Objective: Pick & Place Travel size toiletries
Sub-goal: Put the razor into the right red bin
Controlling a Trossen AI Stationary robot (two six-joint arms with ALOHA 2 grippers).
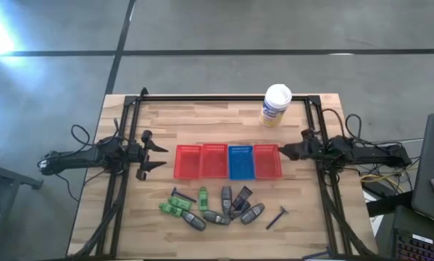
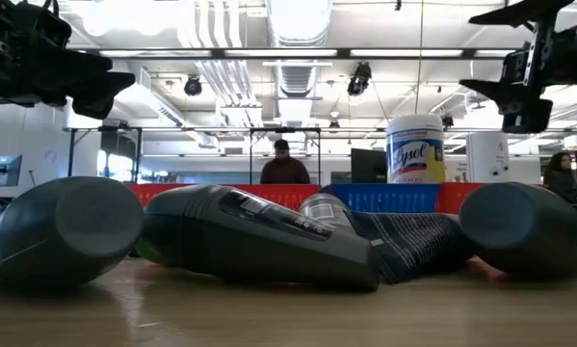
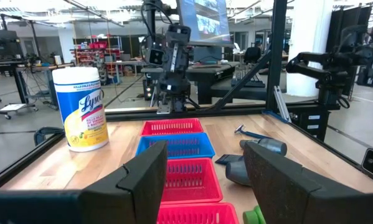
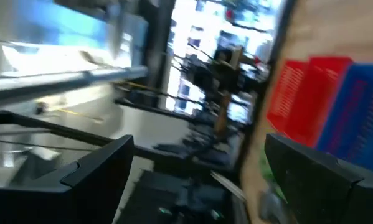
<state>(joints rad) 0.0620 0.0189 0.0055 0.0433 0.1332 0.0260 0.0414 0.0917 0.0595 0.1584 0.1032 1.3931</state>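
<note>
Hovering beside the red baskets (image 1: 201,161), the left gripper (image 1: 161,155) is part open, empty; one green piece (image 1: 203,197) should be singled out, approached vertically.

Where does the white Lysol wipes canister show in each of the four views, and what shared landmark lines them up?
High view: Lysol canister stands at the table's far edge, right of centre, beyond the basket row.
Low view: canister upright behind the blue basket, right of centre.
Left wrist view: canister at left, beside the baskets.
Right wrist view: not in it.
Shared landmark: the blue basket, with red baskets on both sides.
</note>
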